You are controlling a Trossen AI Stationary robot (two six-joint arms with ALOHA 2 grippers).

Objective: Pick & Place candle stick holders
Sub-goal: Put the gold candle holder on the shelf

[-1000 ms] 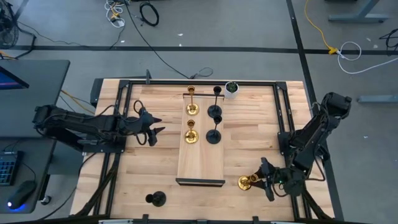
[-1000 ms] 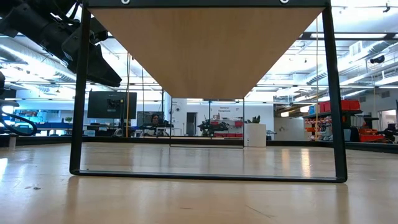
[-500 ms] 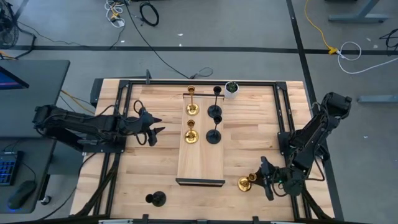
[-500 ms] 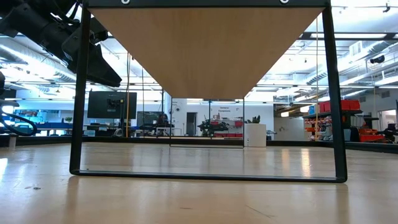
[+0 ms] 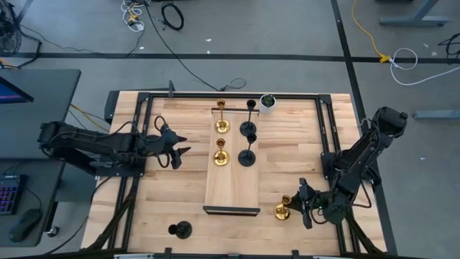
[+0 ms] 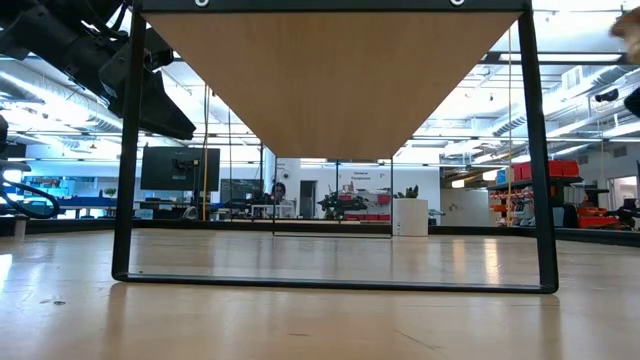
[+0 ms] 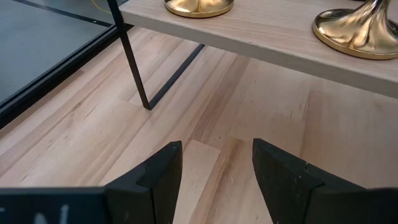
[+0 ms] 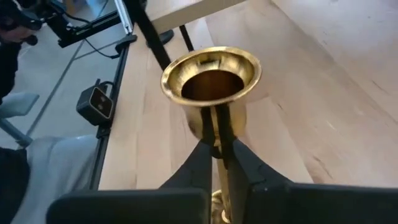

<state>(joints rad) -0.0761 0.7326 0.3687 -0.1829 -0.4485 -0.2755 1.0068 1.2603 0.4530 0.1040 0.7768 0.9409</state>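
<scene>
My right gripper point(image 5: 295, 206) is shut on a gold candle stick holder point(image 5: 282, 211) at the table's near right; its cup point(image 8: 211, 74) fills the right wrist view, and it shows as a gold blur in the low view point(image 6: 630, 25). Two gold holders point(image 5: 221, 126) point(image 5: 221, 157) and two black holders point(image 5: 249, 129) point(image 5: 246, 158) stand upright on their round bases on a raised wooden shelf point(image 5: 232, 187). A third black holder point(image 5: 180, 230) stands on the table near its front edge. My left gripper point(image 5: 180, 152) is open and empty, left of the shelf. My right gripper pinches the gold holder's thin stem point(image 8: 217, 127) just below the cup, between its two fingers. The fingers come slanting down from the table's right side. The cup opens upward. The base shows beside the gripper, but I cannot tell whether it rests on the table.
A small white pot with green inside point(image 5: 267, 103) stands at the far edge beside the shelf. The shelf's black metal legs point(image 7: 134, 68) rise from the table. A black frame point(image 5: 327, 129) runs along the table's sides. Bare wood lies between the shelf and each arm.
My right gripper, shut on the gold holder, has gone a little toward the table's left edge. The holder has come into the low view's top right corner.
</scene>
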